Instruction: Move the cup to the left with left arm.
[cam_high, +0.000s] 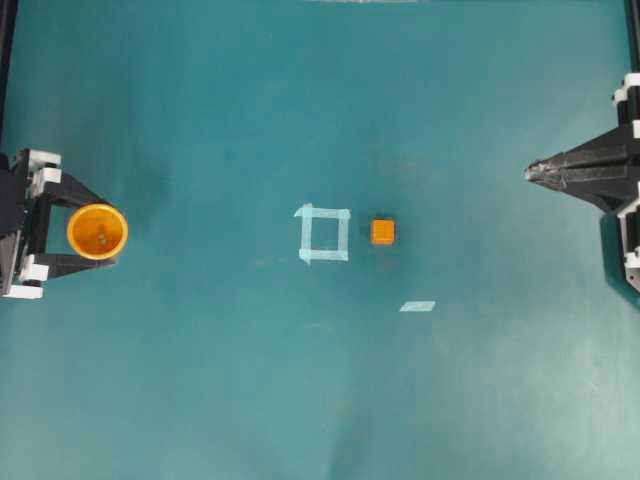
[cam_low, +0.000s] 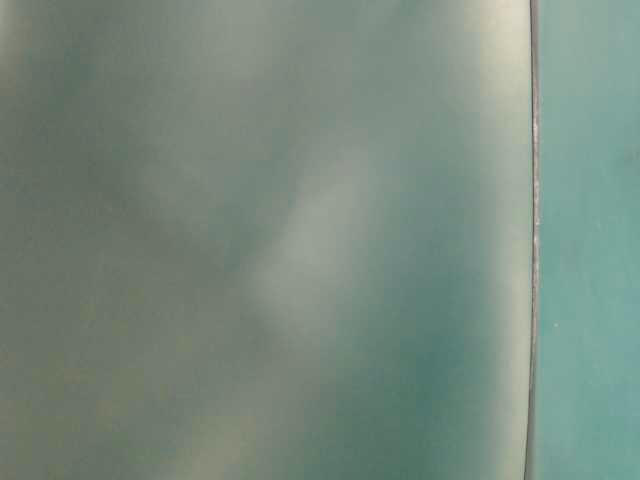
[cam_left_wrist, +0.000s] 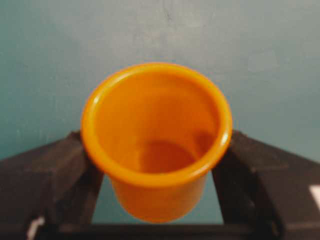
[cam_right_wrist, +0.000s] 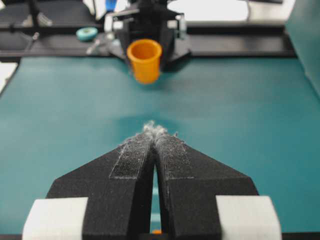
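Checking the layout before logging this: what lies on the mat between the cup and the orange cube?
Only the tape square, just left of the orange cube; from it to the cup is bare mat, seen overhead.

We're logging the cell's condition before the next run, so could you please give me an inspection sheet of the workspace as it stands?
Surface: teal mat, bare apart from the items below.
Job's things: orange cup upright at far left, between the left gripper's fingers.
Clutter: small orange cube just right of a tape square; loose tape strip lower right of the cube.
Grippers: left gripper shut on the cup; right gripper shut, empty, frayed pad tips.
Cables: nothing seen.
Surroundings: dark shelf with a teal tape roll behind the left arm; table-level view blurred.
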